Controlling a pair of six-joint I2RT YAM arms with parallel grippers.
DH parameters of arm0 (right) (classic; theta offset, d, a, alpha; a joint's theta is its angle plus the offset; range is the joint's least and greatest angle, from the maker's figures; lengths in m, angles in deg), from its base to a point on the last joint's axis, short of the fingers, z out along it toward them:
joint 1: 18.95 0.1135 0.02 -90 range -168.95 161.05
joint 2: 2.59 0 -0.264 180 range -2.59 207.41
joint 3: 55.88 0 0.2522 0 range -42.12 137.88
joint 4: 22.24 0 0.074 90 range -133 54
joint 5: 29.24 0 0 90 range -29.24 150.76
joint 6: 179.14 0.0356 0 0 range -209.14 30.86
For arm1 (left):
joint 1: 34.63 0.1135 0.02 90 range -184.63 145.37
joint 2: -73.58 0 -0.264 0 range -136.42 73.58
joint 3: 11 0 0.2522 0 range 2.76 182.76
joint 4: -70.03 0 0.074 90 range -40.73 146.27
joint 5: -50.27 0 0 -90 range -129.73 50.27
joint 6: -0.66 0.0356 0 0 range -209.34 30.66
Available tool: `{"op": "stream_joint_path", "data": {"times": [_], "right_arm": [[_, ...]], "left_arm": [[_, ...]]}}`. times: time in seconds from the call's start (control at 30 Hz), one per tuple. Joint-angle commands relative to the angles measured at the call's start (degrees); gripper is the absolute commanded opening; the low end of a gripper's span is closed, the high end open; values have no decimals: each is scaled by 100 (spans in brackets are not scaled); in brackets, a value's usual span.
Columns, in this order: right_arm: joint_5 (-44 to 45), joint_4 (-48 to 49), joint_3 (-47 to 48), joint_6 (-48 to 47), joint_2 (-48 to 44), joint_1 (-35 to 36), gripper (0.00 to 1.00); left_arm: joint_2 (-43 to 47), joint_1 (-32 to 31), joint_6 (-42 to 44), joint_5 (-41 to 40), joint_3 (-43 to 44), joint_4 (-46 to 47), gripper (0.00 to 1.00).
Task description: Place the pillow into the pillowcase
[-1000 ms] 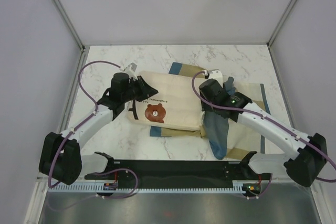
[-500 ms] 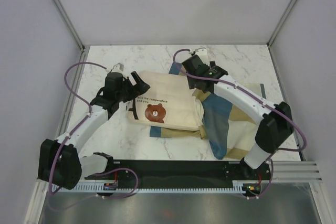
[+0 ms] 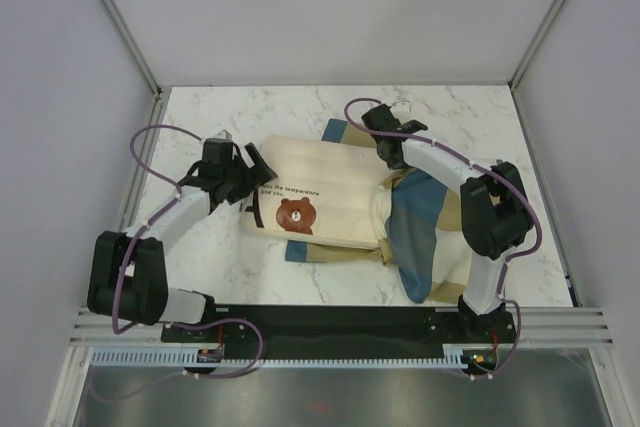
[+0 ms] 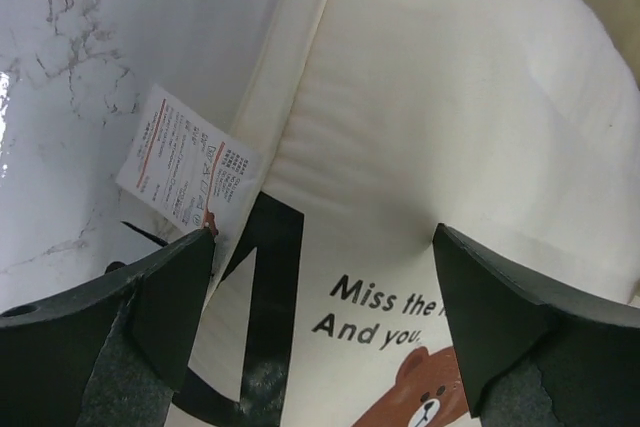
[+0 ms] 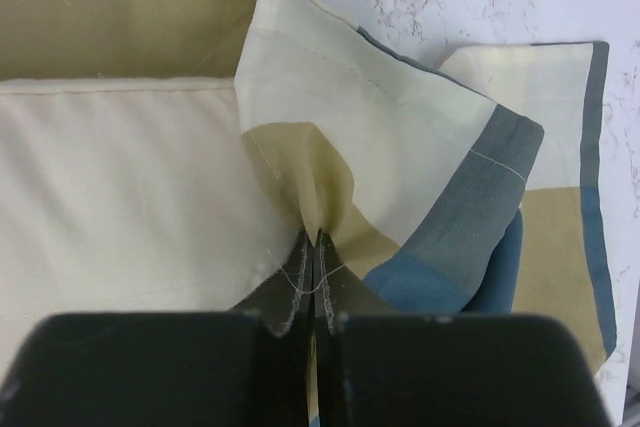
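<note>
The cream pillow (image 3: 320, 192) with its brown bear face lies mid-table, its right end at the mouth of the blue-and-tan checked pillowcase (image 3: 425, 242). My left gripper (image 3: 257, 174) is open at the pillow's left end. In the left wrist view its gripper (image 4: 325, 312) straddles the printed text, and both fingers (image 4: 165, 297) stand wide apart over the pillow (image 4: 450, 117). My right gripper (image 3: 392, 159) is at the pillow's far right corner. In the right wrist view this gripper (image 5: 316, 245) is shut on a pinched fold of the pillowcase (image 5: 420, 157), beside the pillow (image 5: 120, 197).
A white care label (image 4: 185, 167) sticks out from the pillow's left seam over the marble table (image 3: 200, 267). Grey walls close in the table on three sides. A black rail (image 3: 330, 325) runs along the near edge between the arm bases.
The left gripper opened and drew back a little to the left. The right gripper swung to the pillow's far right corner and shut on the pillowcase fold; its elbow folded in.
</note>
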Motion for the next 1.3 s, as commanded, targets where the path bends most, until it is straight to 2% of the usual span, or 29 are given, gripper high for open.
{"op": "stream_joint_path", "data": {"times": [0.0, 0.1, 0.23, 0.27, 0.33, 0.5, 0.6, 0.67, 0.7, 0.73, 0.8, 0.9, 0.97, 1.03, 1.07, 1.1, 1.27], "right_arm": [[8, 290, 207, -171, 10, 14, 0], [-342, 466, 531, -486, 203, 145, 0], [-703, 511, 1147, -804, 405, 654, 0], [-852, 511, 1270, -840, 432, 786, 0], [-1090, 555, 1613, -927, 441, 1146, 0], [-1933, 564, 2237, -902, 310, 1613, 0], [-1866, 590, 2238, -866, 151, 1613, 0], [-1532, 555, 2212, -867, 116, 1578, 6], [-1191, 329, 2238, -823, 176, 1474, 21], [-1162, 196, 2264, -814, 194, 1412, 32], [-995, 81, 2002, -936, -14, 1376, 55], [-819, 290, 1221, -1059, -759, 1463, 65], [-809, 335, 660, -1086, -1192, 1551, 65], [-1211, 396, 210, -1069, -1895, 1744, 63], [-1327, 571, -340, -1051, -2158, 1841, 62], [-1372, 642, -616, -964, -2648, 2085, 62], [-1398, 941, -2275, -332, -3750, 2806, 63]], "left_arm": [[-382, 8, 72, 445, 295, -99, 97], [-567, 8, 90, 797, 331, -56, 90], [-831, -62, 20, 1622, 269, 444, 65], [-849, -106, 2, 1928, 269, 559, 62], [-779, -307, 63, 2002, 287, 753, 55], [-15, -510, 231, 1852, 138, 1078, 53], [442, -580, 239, 1826, -38, 1491, 53], [635, -616, 283, 1652, -117, 1588, 54], [749, -624, 292, 1589, -126, 1588, 54], [811, -625, 283, 1528, -161, 1588, 54], [865, -633, 292, 1352, -179, 1527, 55], [856, -625, 301, 1167, -135, 1386, 55], [821, -616, 301, 1105, -109, 1325, 56], [803, -616, 301, 1097, -82, 1290, 56], [803, -616, 301, 1097, -91, 1289, 57], [795, -624, 301, 1105, -91, 1281, 57], [698, -624, 318, 1123, -39, 1176, 62]]}}
